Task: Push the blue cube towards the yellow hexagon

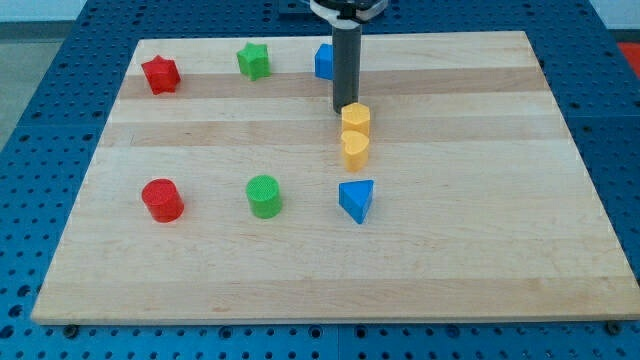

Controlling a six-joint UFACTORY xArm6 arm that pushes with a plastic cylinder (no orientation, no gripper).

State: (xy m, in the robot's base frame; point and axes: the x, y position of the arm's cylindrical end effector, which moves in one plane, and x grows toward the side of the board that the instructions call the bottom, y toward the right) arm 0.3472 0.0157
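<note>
Far to the tip's left along the board point(450, 250)'s top edge: red star point(160, 75), then green star point(254, 60); lower down on that side, red cylinder point(162, 200) and green cylinder point(264, 196). Just left of the rod and partly hidden behind it, near the top edge: blue cube point(323, 61); my tip point(345, 110) down on the wood, bare rod with nothing clamped, right beside the yellow hexagon point(355, 118), yellow heart point(355, 149) touching below, blue triangle point(356, 200) farther down. No writing, no containers; bare wood out to the right edge.
</note>
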